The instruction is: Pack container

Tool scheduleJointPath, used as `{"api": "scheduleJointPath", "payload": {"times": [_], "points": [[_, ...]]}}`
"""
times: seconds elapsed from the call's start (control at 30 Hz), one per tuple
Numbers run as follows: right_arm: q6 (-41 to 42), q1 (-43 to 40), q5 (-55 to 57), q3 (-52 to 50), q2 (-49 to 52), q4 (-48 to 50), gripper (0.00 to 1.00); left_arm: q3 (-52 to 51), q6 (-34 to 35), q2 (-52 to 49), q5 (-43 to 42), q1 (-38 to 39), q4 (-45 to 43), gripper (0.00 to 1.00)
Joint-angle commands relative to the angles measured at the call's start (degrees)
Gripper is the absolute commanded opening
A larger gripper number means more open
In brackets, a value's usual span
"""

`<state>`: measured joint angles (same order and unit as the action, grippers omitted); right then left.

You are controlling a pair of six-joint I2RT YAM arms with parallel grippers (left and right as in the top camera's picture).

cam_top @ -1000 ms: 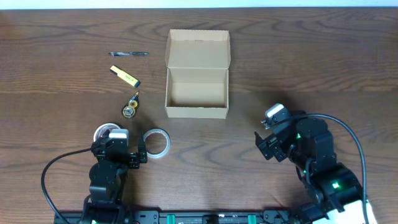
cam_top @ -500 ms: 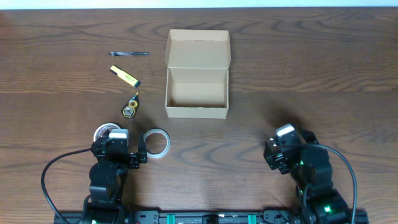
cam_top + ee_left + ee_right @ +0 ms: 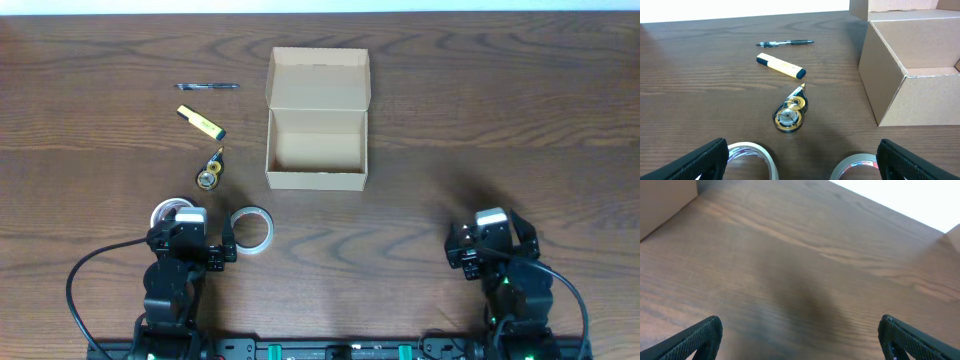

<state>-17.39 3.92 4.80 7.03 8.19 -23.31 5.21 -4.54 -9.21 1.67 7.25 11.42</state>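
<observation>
While the cardboard box [image 3: 316, 180] stands open and empty, ahead of both arms and between them, we judge packing not yet begun. Our left gripper [image 3: 800, 164] is spread wide, a tape roll [image 3: 751, 148] by one finger and another roll [image 3: 855, 159] by the other. The right gripper [image 3: 802, 344] gapes over bare table. Next we must draw the right arm back to rest.

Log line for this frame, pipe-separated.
tan cardboard box: flap open, empty | left jaws: open, empty, by two tape rolls | right jaws: open, empty, above wooden table | black pen, yellow highlighter: left of box
</observation>
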Motion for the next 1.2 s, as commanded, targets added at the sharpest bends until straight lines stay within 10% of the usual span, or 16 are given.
{"api": "scheduleJointPath", "payload": {"times": [0.0,0.2,1.17], "points": [[7.28,-0.74,3.93,-0.20,-2.16,-0.04,0.99,-1.64,-0.20,0.33,-0.17,-0.09,0.52,0.95],[17.81,-0.74,10.47,-0.20,-4.66,-0.07,0.99,-1.64,-0.20,0.33,-0.17,-0.09,0.52,0.95],[18.01,-0.72,10.19,-0.20,-7.80,-0.07,0.99,-1.64,-1.16,0.33,2.29,-0.09,0.48,0.96]]}}
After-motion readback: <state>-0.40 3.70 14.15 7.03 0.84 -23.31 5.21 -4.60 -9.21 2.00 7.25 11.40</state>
